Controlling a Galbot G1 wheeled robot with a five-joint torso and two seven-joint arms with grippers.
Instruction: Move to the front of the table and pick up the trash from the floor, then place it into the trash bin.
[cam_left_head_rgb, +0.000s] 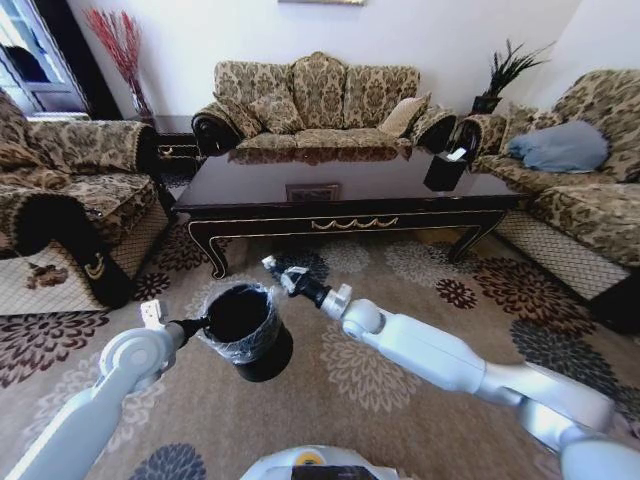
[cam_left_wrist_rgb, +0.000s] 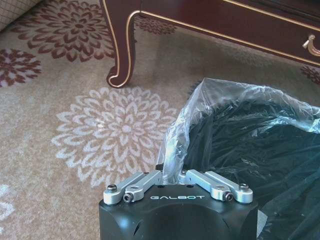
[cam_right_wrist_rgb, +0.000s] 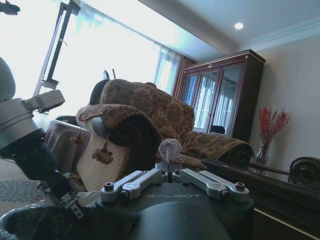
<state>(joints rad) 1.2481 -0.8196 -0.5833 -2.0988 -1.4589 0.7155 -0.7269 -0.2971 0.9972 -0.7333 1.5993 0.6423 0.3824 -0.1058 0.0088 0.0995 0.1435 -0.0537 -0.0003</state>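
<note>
Left jaws (cam_left_wrist_rgb: 171, 172) pinch trash bin (cam_left_head_rgb: 243, 330) liner; right jaws (cam_right_wrist_rgb: 169, 165), marked GALBOT, grip white paper piece (cam_right_wrist_rgb: 170, 148).

Glossy white arms, grey joints, black GALBOT-marked wrists, silver screwed linkages on each hand

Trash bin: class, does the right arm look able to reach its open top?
Probably yes: the right pincer, gripping white paper, hangs beside the open top of the trash bin, nothing between; the left pincer holds its rim.
</note>
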